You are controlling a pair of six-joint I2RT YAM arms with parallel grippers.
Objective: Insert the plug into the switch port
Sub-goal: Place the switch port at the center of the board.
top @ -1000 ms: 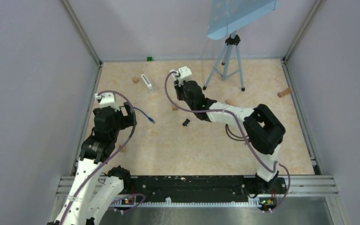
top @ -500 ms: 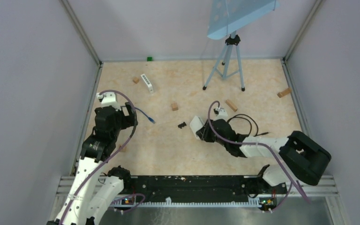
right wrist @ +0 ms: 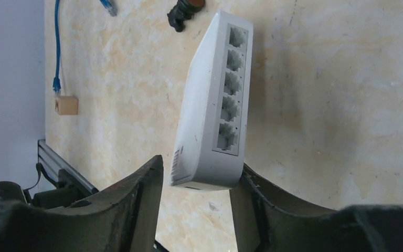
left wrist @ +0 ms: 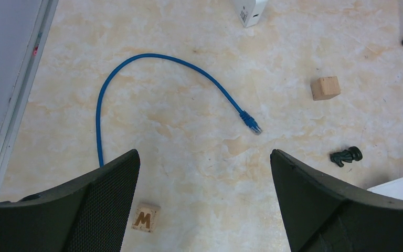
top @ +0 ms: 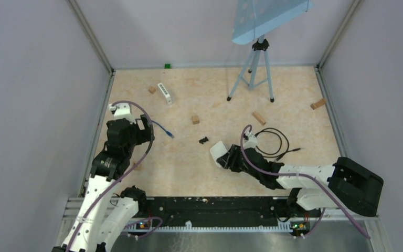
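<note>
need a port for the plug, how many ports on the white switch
5, in one row down the switch face, from its far end to the end by the right fingers.

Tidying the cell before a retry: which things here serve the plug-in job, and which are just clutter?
For the job: blue network cable with clear plug; white plastic five-port switch box.
Lying about: small wooden blocks; coiled black cable; small black plastic part; grey tripod; second white oblong box.
</note>
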